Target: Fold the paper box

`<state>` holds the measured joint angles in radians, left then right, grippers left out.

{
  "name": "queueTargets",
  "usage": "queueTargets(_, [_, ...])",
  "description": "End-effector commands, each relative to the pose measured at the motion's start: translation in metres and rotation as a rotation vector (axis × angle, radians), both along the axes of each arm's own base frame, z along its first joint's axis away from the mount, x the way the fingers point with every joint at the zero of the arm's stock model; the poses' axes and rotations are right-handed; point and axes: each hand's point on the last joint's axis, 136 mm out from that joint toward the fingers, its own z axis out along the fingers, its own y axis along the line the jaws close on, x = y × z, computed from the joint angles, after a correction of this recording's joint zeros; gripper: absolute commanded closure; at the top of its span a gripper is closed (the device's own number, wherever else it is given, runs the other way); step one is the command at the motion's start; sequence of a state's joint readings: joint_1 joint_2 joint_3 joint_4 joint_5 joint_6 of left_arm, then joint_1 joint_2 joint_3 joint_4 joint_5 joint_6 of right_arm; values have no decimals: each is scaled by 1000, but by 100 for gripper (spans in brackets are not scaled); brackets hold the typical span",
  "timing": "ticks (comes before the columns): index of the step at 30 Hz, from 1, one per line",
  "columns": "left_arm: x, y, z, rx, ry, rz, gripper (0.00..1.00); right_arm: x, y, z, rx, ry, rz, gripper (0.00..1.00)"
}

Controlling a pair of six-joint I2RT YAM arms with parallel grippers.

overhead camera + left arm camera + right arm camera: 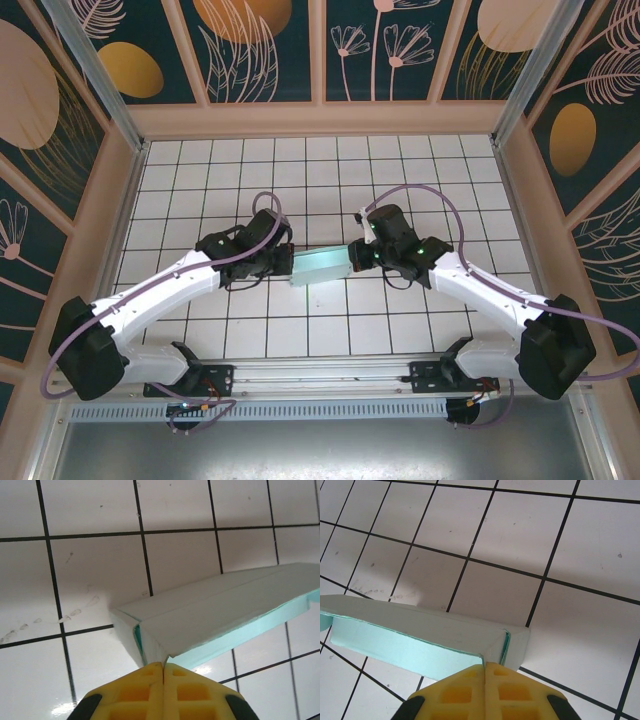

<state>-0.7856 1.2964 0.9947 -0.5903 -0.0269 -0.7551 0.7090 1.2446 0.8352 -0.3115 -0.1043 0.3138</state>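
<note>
The pale mint paper box is folded into a shallow oblong and hangs just above the tiled table between both arms. My left gripper pinches its left end. In the left wrist view the yellow fingers are pressed together on a thin card edge at the corner of the paper box. My right gripper pinches the other end. Seen from the right wrist, the right gripper is shut on the card where the end wall meets the long wall of the box.
White tiles with black grid lines cover the table. Wooden walls with patterned panels enclose the table on the far side and both flanks. A metal rail carries the arm bases at the near edge.
</note>
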Motion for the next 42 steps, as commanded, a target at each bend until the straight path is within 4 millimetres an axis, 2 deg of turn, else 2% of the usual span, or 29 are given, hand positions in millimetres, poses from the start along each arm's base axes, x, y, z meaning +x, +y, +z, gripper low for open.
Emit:
queueTargets(1, [3,-16,19,-129,-7,38,100,-1,9,11,32,-12,16,100])
queueTargets(10, [6,-19,13,-130,-17,24,100,-3,8,9,30,-13,17,100])
queueTargets(11, [2,-15,2,-107,-2,18,100,-4,8,8,29,-12,18,100])
queueTargets(14, [-3,-17,-6,-98,-2,-36,100,-6,7,4,24,-16,31,100])
queueTargets(20, [-21,-12,-38,-105,61,-62,100,-12,2,-14,-2,-47,65,100])
queueTargets(26, [-24,-11,-50,-107,74,-61,100,-17,-1,-31,-21,-58,90,100])
queueTargets(29, [-23,-10,-53,-90,80,-63,100,-17,2,-25,-19,-78,105,99])
queueTargets(31, [-22,-10,-53,-82,77,-63,100,-16,5,-8,0,-130,121,86])
queueTargets(33, [-21,-10,-53,-77,75,-63,100,-14,6,16,41,-214,131,59])
queueTargets(35, [-21,-12,-54,-77,80,-68,99,-12,5,37,79,-288,126,50])
queueTargets(37, [-22,-14,-56,-79,91,-74,99,-10,5,54,117,-331,112,44])
queueTargets(39, [-21,-15,-55,-84,93,-77,98,-6,7,63,157,-331,76,43])
queueTargets(42, [-21,-16,-55,-85,94,-78,96,5,10,55,174,-264,0,43])
